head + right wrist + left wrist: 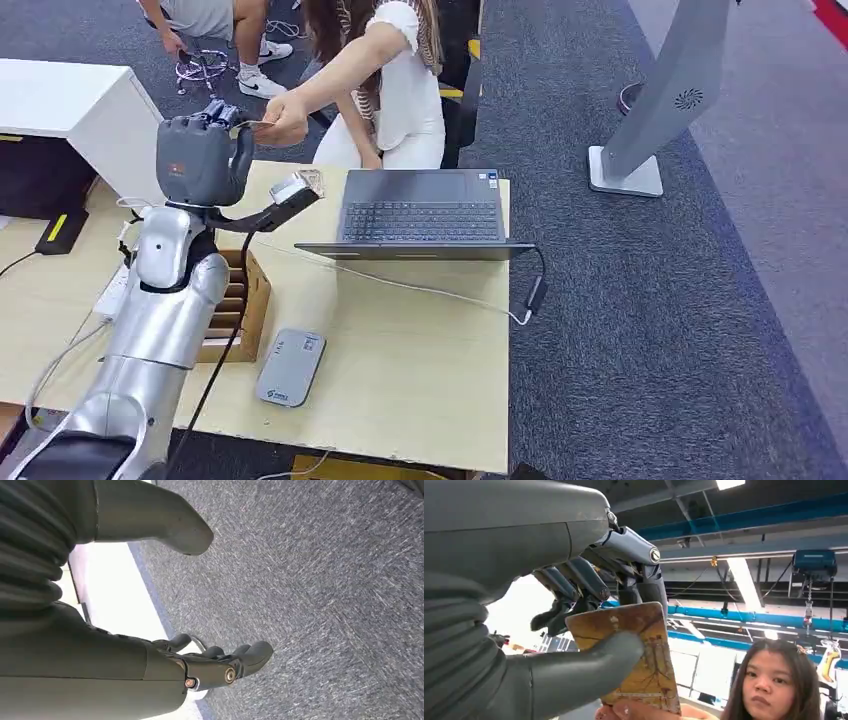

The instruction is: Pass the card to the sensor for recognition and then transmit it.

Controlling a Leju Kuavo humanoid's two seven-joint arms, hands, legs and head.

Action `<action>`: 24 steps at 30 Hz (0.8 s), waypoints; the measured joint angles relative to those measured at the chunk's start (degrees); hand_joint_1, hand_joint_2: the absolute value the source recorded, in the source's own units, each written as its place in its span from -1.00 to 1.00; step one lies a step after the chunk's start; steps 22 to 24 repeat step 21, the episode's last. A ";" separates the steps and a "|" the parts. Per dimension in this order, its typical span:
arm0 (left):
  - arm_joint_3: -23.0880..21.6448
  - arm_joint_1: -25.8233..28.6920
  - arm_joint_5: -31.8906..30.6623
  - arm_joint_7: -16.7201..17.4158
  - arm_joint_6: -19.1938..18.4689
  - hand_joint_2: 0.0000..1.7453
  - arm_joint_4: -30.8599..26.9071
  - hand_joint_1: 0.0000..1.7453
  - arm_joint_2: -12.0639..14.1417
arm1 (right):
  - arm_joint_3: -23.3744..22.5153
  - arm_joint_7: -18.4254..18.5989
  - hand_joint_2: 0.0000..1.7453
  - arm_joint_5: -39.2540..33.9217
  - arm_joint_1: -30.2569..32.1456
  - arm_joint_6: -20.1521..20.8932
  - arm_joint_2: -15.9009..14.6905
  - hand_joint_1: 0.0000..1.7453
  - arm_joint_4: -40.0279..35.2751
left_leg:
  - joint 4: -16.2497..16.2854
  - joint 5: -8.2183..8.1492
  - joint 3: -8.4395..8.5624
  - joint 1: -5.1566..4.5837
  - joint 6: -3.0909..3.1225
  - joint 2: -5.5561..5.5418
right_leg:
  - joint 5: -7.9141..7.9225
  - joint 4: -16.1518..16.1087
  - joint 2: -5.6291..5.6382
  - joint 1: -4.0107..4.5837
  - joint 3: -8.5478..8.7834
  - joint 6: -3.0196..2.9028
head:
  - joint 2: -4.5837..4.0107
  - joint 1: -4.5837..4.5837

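Note:
My left hand [200, 150] is raised above the table's far left corner and stands open, with a yellow-brown patterned card [651, 645] between the thumb [589, 665] and the dark fingers [574, 580]. In the head view the card [255, 124] shows edge-on. A person's hand [285, 118] reaches across and grips the card's other end, with the fingertips [639, 711] on its edge. A flat grey sensor pad [290, 367] lies on the table near the front. My right hand [200, 665] hangs over grey carpet, fingers apart, holding nothing.
An open laptop [420, 215] sits at the table's far side, its cable [420, 290] crossing the wooden top [400, 380]. A small camera on a black bracket is fixed to my left wrist, and a wooden rack [240, 300] stands beside my left arm. A white cabinet [70, 100] stands far left.

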 joint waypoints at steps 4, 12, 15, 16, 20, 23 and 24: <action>-0.07 -0.30 0.37 0.52 -0.35 1.00 0.55 -1.00 -0.35 | 0.11 0.00 1.00 0.04 -0.02 0.00 0.09 -1.00 0.00 | 0.00 0.00 0.00 0.00 0.00 -0.02 | 0.00 0.00 -0.01 0.00 0.00 0.00 | 0.00 0.00; -0.11 2.09 10.35 -2.78 0.20 1.00 -2.32 -1.00 -0.33 | 0.11 0.33 1.00 -0.57 0.21 -0.04 0.09 -1.00 0.00 | -0.01 0.00 -0.04 0.00 0.00 -0.01 | 0.00 0.00 -0.01 0.00 0.03 0.00 | 0.00 0.04; 0.54 5.76 24.75 -8.51 -0.09 1.00 -8.45 -1.00 0.70 | 0.11 -0.02 1.00 -1.25 0.67 -0.31 0.09 -1.00 0.00 | -0.04 -0.01 -0.05 0.00 0.00 -0.01 | -0.02 0.02 -0.01 0.00 0.02 0.00 | 0.00 0.00; 1.30 7.05 28.83 -10.94 -0.76 1.00 -10.39 -1.00 0.99 | 0.11 -0.39 1.00 -1.44 0.85 -0.35 0.09 -1.00 0.00 | -0.05 -0.01 -0.05 0.00 0.00 -0.01 | -0.03 0.01 -0.01 0.00 0.01 -0.01 | 0.00 0.00; 4.71 10.24 34.71 -14.38 -2.25 1.00 -15.62 -1.00 1.88 | 0.11 -0.74 1.00 -2.01 1.19 -0.46 0.09 -1.00 0.00 | -0.08 -0.01 -0.11 0.01 0.00 -0.09 | -0.06 0.02 -0.11 0.01 0.01 -0.03 | 0.00 -0.02; 5.56 11.04 37.81 -15.53 -3.02 1.00 -16.68 -1.00 2.23 | 0.11 -0.87 1.00 -2.08 1.23 -0.52 0.09 -1.00 0.00 | -0.08 -0.01 -0.10 0.01 0.00 -0.08 | -0.06 0.02 -0.10 0.01 0.01 -0.03 | 0.00 0.00; 5.56 11.04 37.81 -15.53 -3.02 1.00 -16.68 -1.00 2.23 | 0.11 -0.87 1.00 -2.08 1.23 -0.52 0.09 -1.00 0.00 | -0.08 -0.01 -0.10 0.01 0.00 -0.08 | -0.06 0.02 -0.10 0.01 0.01 -0.03 | 0.00 0.00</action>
